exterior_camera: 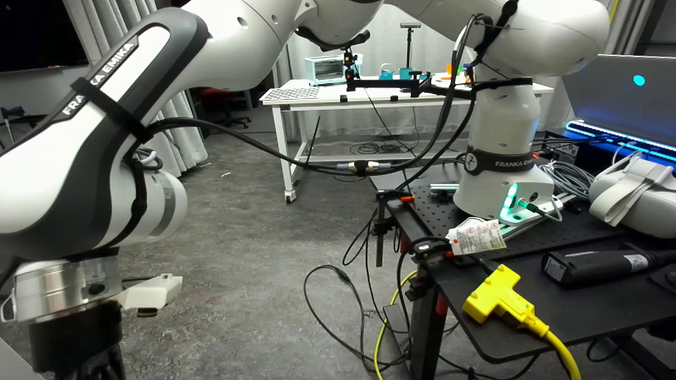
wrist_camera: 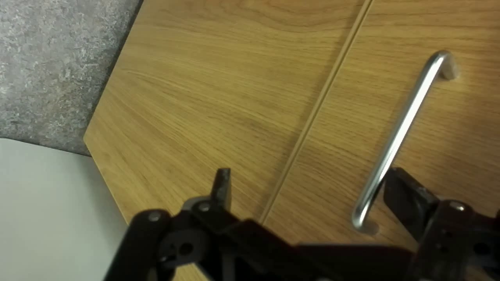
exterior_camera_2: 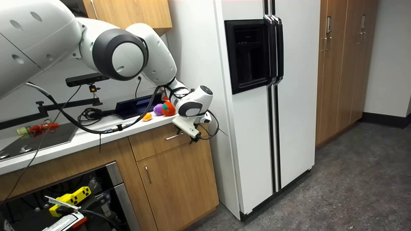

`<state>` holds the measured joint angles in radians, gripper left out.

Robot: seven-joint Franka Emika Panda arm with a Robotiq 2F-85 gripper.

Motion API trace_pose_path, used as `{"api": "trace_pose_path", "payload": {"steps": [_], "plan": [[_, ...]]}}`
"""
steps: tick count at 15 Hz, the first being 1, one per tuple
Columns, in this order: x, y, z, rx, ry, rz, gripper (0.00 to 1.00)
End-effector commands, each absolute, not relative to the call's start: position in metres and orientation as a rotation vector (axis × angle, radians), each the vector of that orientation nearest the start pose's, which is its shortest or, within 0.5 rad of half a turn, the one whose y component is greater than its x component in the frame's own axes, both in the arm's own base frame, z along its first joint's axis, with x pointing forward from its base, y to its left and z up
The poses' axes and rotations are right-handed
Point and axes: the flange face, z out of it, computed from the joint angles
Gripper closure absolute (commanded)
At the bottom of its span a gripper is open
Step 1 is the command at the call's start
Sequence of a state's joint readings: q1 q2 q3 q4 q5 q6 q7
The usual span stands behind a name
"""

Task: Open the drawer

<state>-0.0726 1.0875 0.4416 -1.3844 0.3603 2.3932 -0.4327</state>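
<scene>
My gripper (wrist_camera: 308, 179) stands wide, its fingers (wrist_camera: 410, 203) on either side of the bright metal bar handle (wrist_camera: 398, 136) of a warm-brown, wood-grained drawer (exterior_camera_2: 155, 143). It sits closed beneath the white countertop (exterior_camera_2: 82, 141), just left of the refrigerator (exterior_camera_2: 249, 141).

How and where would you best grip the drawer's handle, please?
I'd probably grip the handle at mid-length, coming from the front with the jaws above and below: its straight bar runs sideways and stands off the drawer on bent ends.

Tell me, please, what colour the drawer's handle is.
The handle is silver, seen best in the wrist view.
</scene>
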Motion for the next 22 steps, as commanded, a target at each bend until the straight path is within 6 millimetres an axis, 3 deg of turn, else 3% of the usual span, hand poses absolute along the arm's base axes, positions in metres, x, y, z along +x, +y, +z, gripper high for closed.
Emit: {"api": "trace_pose_path", "payload": {"steps": [1, 4, 8, 12, 17, 22], "plan": [[0.690, 0.194, 0.090, -2.480, -0.385, 0.016, 0.00], [0.688, 0.187, 0.090, -2.530, -0.398, 0.033, 0.00], [0.680, 0.162, 0.092, -2.610, -0.396, 0.081, 0.00], [0.660, 0.137, 0.111, -2.686, -0.379, 0.118, 0.00], [0.623, 0.120, 0.155, -2.756, -0.367, 0.150, 0.00], [0.603, 0.133, 0.218, -2.772, -0.435, 0.084, 0.00]]}}
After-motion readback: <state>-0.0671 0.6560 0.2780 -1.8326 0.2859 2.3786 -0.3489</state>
